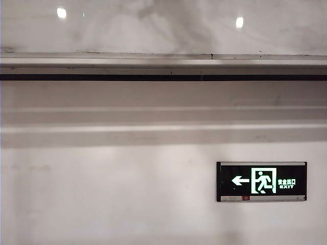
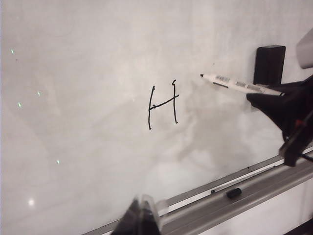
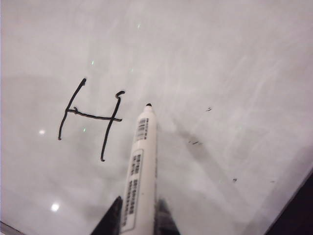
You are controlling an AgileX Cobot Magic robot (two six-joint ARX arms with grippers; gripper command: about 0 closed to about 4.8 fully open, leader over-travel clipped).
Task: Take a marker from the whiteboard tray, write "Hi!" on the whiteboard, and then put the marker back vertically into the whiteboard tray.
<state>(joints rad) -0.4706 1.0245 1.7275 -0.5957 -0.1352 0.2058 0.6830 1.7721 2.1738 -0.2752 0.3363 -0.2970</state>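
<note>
Progress: "H" [image 3: 90,117] on whiteboard [image 2: 88,58]; right end effector [image 3: 137,215] clamped on marker [image 3: 142,156], tip beside the H; left end effector [image 2: 142,210] near tray [image 2: 254,188], state unclear; "i!" and return pending.

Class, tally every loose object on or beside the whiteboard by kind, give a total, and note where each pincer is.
Markers: 1, the marker, gripped by the right pincer with its tip near the H
Marker caps: 1, the black cap in the whiteboard tray
Erasers: 1, the black eraser on the whiteboard
Total: 3
The left pincer hangs near the tray, apparently empty.
</note>
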